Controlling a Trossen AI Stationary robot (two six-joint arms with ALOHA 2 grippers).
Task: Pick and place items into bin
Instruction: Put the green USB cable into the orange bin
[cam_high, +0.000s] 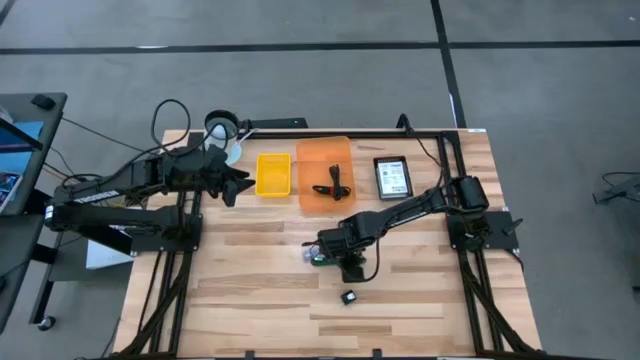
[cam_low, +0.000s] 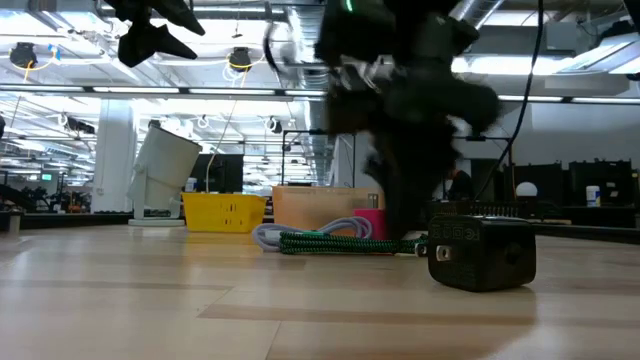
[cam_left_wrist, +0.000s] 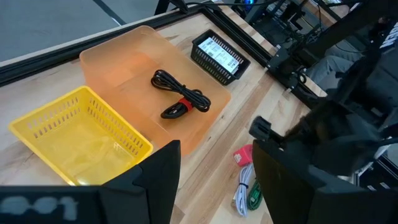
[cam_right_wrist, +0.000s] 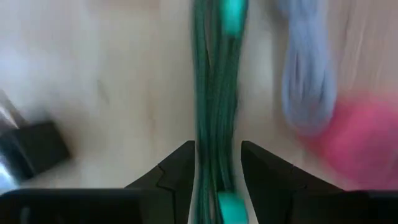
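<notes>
High view, reading from the left: the left gripper (cam_high: 240, 183) hangs with its jaws spread and empty beside the yellow basket (cam_high: 273, 174), apparently parked clear of the work. Next along sits the orange bin (cam_high: 325, 175), already holding a black cable (cam_high: 333, 186), and past it a black tray with a white card (cam_high: 392, 177). Nearer the table's front, the right gripper (cam_high: 322, 252) is low over a green cable (cam_right_wrist: 215, 118), fingers astride the bundle and partly open, lined up lengthwise, probably to pinch it. A grey cable (cam_right_wrist: 305, 87) and pink piece (cam_right_wrist: 364, 140) lie just beside it; a small black block (cam_high: 349, 297) waits apart.
</notes>
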